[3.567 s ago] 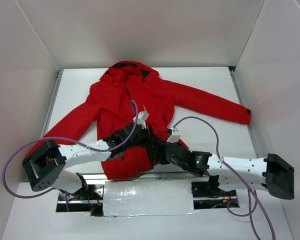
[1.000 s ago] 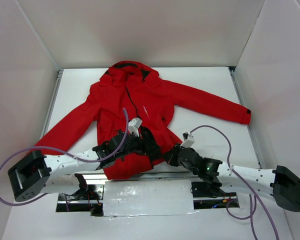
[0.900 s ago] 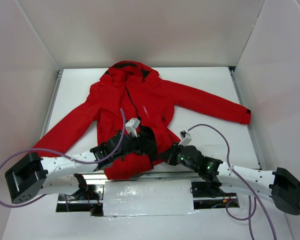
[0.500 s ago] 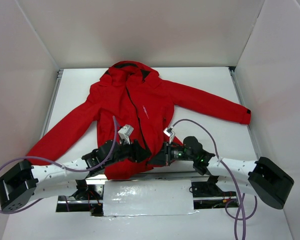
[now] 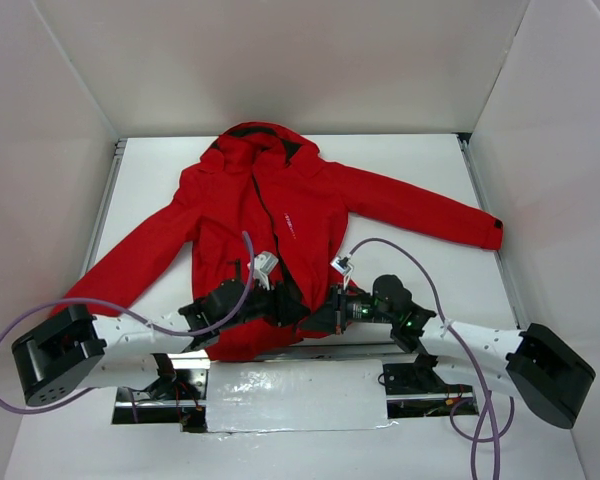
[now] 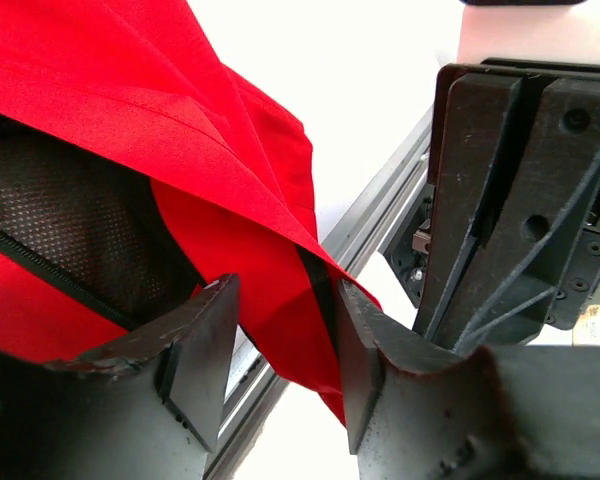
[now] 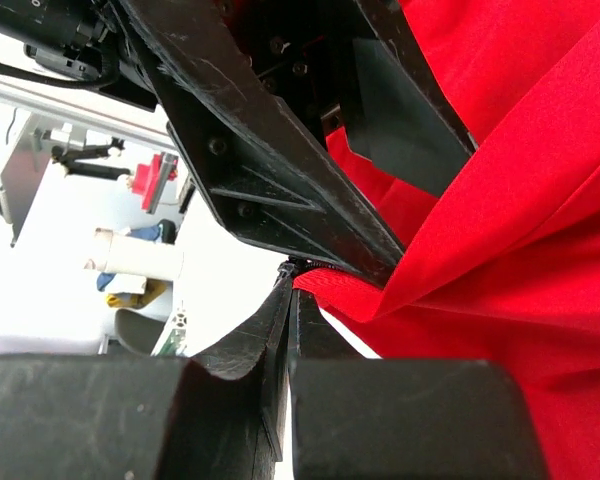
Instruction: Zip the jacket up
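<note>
The red jacket [image 5: 270, 200] lies spread face up on the white table, hood at the far end and front unzipped at the bottom. Both grippers meet at its near hem. My left gripper [image 5: 292, 308] stands open in the left wrist view [image 6: 285, 300], with the red hem edge and its dark zip strip [image 6: 318, 280] passing loosely between the fingers. Dark mesh lining [image 6: 70, 220] shows on the left. My right gripper [image 5: 318, 318] is shut [image 7: 288, 280] on the bottom end of the zip at the hem corner, close beside the left gripper's black fingers [image 7: 280, 170].
A metal rail [image 5: 300, 350] runs along the table's near edge, with a silvery plate [image 5: 295, 395] below it. White walls enclose the table on three sides. Purple cables [image 5: 40, 320] loop from both arms. The jacket's right sleeve [image 5: 430, 215] stretches toward the right wall.
Over the last second my right gripper swung left to the hem's centre and stays shut there. My left gripper drew back toward the near edge, and its fingers narrowed slightly.
</note>
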Controlling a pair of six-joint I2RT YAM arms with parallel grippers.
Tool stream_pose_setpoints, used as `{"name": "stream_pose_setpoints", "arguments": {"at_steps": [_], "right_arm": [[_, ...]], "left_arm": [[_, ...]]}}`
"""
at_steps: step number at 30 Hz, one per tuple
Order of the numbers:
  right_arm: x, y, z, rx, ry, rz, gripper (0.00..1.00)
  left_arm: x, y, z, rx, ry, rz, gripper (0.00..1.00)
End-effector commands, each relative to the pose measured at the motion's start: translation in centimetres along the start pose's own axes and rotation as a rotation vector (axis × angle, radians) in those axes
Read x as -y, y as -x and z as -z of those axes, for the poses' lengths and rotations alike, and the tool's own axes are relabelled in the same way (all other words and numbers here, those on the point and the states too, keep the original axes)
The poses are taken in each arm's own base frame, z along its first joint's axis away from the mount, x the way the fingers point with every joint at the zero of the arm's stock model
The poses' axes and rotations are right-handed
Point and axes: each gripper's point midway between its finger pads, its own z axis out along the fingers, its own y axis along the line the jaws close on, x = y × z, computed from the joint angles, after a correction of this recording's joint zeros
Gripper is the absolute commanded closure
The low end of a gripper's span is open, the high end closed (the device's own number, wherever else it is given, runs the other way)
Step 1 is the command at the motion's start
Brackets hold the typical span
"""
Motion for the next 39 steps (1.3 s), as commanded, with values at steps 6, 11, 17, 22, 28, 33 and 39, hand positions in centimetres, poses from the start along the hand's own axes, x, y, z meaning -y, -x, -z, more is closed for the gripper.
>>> {"name": "stream_pose_setpoints", "arguments": {"at_steps": [6, 11, 17, 22, 28, 33, 39], "right_arm": [[1.4, 0.3, 0.3, 0.042, -0.068, 0.006, 1.0], [4.3, 0.2, 0.6, 0.067, -0.212, -0.025, 0.99], [6.5, -0.1, 1.6, 0.077, -0.337, -0.041, 0.64], [6.8, -0.3, 1.8, 0.081, -0.345, -0.038, 0.52], [7.9, 0.5, 1.8, 0.108, -0.434, -0.032, 0.43], [8.6, 0.8, 1.8, 0.124, -0.566, -0.014, 0.4], [8.6, 2.5, 2.0, 0.206, -0.731, 0.03, 0.52]], "left_arm": [[1.3, 0.1, -1.7, 0.0, -0.075, -0.003, 0.51], [0.9, -0.3, -2.2, -0.016, -0.062, 0.006, 0.85], [0.0, -0.1, -2.5, -0.01, -0.003, 0.018, 1.0], [0.6, 0.6, -2.3, 0.027, -0.031, 0.021, 1.0], [0.4, 0.4, -2.7, 0.012, -0.022, 0.024, 1.0], [-1.1, -0.1, -3.0, -0.001, 0.053, 0.04, 1.0], [-4.9, 0.1, -2.2, 0.026, 0.289, 0.098, 0.51]]}}
